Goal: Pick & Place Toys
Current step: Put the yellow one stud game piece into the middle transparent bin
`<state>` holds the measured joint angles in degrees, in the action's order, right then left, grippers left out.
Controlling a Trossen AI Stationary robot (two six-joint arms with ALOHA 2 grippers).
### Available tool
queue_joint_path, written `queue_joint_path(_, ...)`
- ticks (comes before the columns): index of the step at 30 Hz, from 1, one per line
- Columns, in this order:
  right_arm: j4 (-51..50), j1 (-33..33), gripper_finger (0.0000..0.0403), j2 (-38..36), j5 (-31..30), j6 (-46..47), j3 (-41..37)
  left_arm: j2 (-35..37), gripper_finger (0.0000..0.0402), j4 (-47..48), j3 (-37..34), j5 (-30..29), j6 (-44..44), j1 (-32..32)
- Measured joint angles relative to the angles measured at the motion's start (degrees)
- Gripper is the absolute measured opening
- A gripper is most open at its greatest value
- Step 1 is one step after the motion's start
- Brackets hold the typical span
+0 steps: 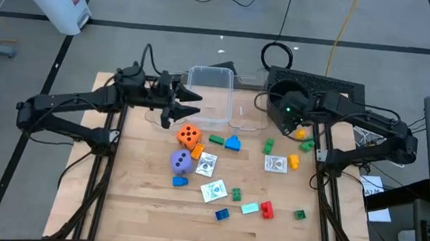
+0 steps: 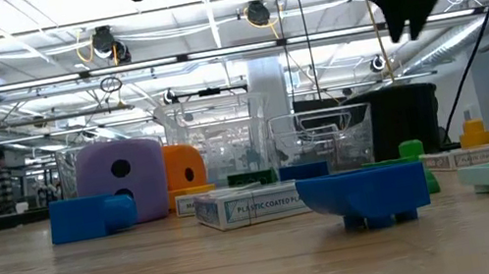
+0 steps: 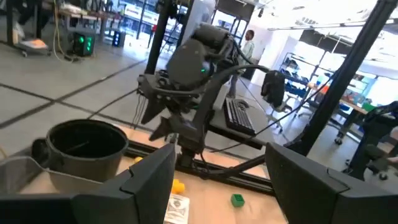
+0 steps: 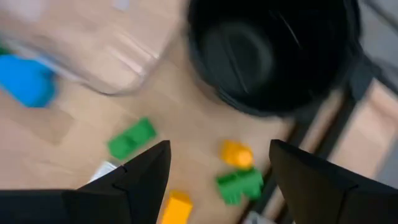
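Observation:
The toys lie scattered on the wooden table: an orange die (image 1: 189, 136), a purple die (image 1: 182, 161), printed cards (image 1: 276, 164), and red, green, blue, yellow and teal blocks. My left gripper (image 1: 193, 99) hangs level and open above the table's far middle, beside the clear tub, with nothing between its fingers (image 3: 149, 180). My right gripper (image 4: 219, 149) is open and slants down, high over a yellow block (image 4: 236, 154) and a green block (image 4: 239, 185) next to the black pot. It touches nothing.
The clear tub (image 1: 211, 97) stands at the far middle of the table and the black round pot (image 4: 273, 56) at the far right, partly under my right arm. A black mesh panel lies behind the pot. Bare wood runs along the near edge.

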<state>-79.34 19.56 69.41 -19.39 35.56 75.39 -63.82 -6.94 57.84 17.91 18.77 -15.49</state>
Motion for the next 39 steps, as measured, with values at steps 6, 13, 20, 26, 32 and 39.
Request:
queue_joint_path(6,-3.6,3.0,0.0265,-0.4,1.6,1.1,-3.2,-2.7,0.0257,0.4,0.0,0.1,2.5,1.1)
queue_joint_path(13,-1.9,4.4,0.0265,-0.4,6.2,-1.2,-10.5,-4.1,0.0257,0.3,0.0,0.2,2.8,2.7)
queue_joint_path(20,1.0,6.2,0.0265,-0.4,6.8,-1.2,-17.2,-4.1,0.0257,0.3,0.0,0.1,2.1,3.7)
queue_joint_path(26,6.4,8.5,0.0265,-0.4,8.7,-1.9,-22.2,-4.1,0.0257,0.3,0.0,0.0,2.4,3.6)
queue_joint_path(32,9.1,11.1,0.0265,-0.4,9.1,-2.2,-25.6,-4.1,0.0257,0.3,0.0,0.0,2.4,3.6)
queue_joint_path(39,13.4,14.6,0.0265,-0.4,9.0,-3.4,-28.9,-4.1,0.0257,0.3,0.0,0.0,2.5,3.6)
